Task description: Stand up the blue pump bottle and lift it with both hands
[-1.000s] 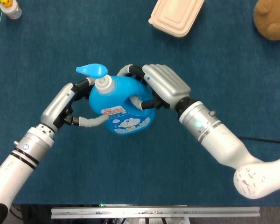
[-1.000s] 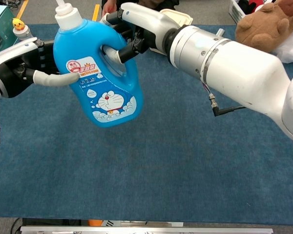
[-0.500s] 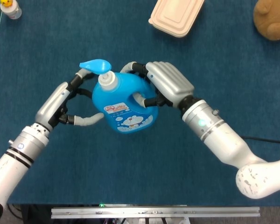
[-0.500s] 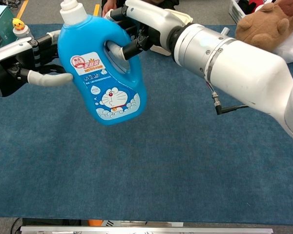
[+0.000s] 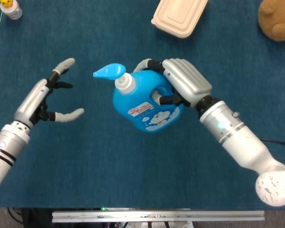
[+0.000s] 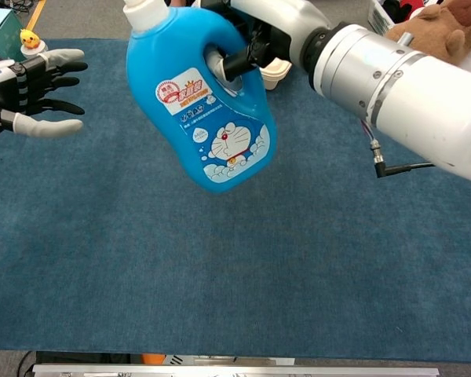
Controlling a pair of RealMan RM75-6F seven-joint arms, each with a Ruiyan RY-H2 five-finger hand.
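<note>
Blue pump bottle (image 5: pixel 145 102) aloft over carpet, gripped through handle by right hand (image 5: pixel 183 85); left hand (image 5: pixel 47 97) apart, fingers spread, empty. From chest: bottle tilted, clear of mat. Lift step; next, draw left hand further away from bottle.

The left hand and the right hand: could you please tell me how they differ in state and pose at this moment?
The right hand grips the blue pump bottle by its handle, holding it tilted above the blue mat; the left hand holds nothing. The right hand's fingers curl around the handle, whereas the left hand's fingers are spread apart. The right hand touches the bottle; the left hand stands clear of it. Both share silver backs and light fingertips.
</note>
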